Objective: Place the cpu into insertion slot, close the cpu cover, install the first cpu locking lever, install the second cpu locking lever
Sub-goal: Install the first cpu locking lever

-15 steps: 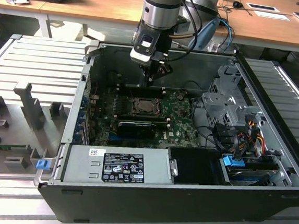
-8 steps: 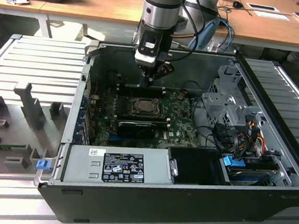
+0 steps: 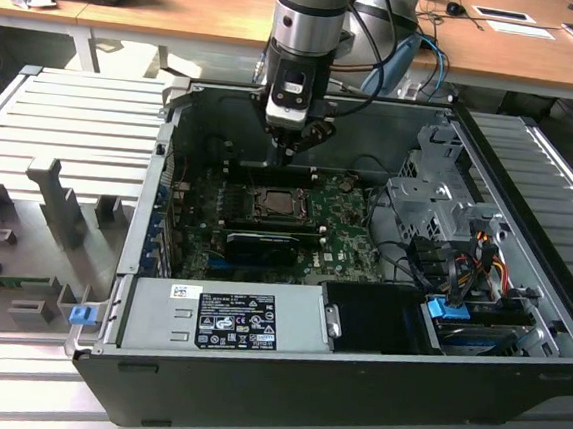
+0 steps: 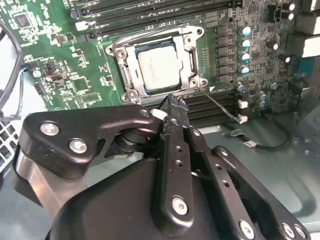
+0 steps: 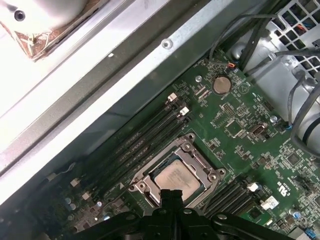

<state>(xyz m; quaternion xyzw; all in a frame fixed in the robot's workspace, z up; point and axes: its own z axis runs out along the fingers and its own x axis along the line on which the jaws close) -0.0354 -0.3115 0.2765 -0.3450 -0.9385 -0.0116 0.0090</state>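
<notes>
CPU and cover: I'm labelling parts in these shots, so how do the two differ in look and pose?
The CPU is a solid plate with a dull grey top; the cover is a shinier frame with an open centre. The CPU sits inside that opening; the cover rings it on all sides. Both are squarish, silvery and lie flat.

Computer case (image 3: 281, 390) on the worktop (image 3: 63, 125), motherboard (image 3: 350, 230) inside.
The cpu (image 4: 161, 67) lies in its socket inside the cpu cover (image 4: 128, 75); an expansion card (image 3: 261, 244) lies before it, the power supply (image 3: 222, 319) nearer still, the drive cage (image 3: 428, 202) at the exterior view's right.
</notes>
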